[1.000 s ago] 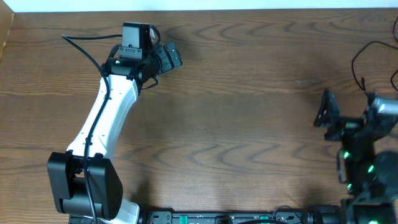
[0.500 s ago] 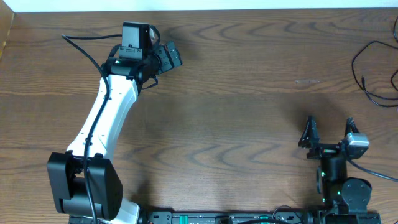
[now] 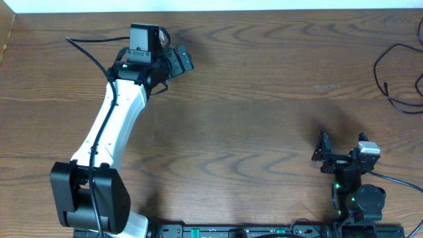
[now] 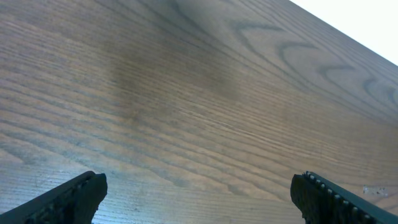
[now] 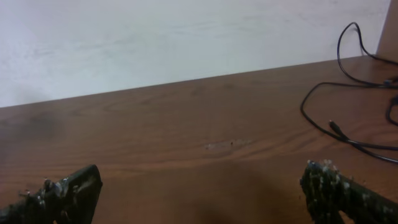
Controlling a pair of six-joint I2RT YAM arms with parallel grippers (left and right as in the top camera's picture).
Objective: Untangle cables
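L gripper (image 4: 199, 182), R gripper (image 5: 200, 171) wide open, empty; black cable (image 5: 336, 129) right of R gripper looks light, floppy; pinch nr end.

A dark brown wooden bench (image 3: 251, 99) fills nearly the whole overhead view, its grain running lengthwise in long wavy bands and ovals. Along the bench's far edge stands a plain white wall (image 5: 186, 37), matt and bare, meeting the wood in a straight line. At the bench's left end a paler wooden strip (image 3: 4, 33) shows at a slant. A faint pale smudge (image 5: 229, 144) marks the bench's right half. The light is soft and even, leaving blurred shadows and a dull sheen on the wood.
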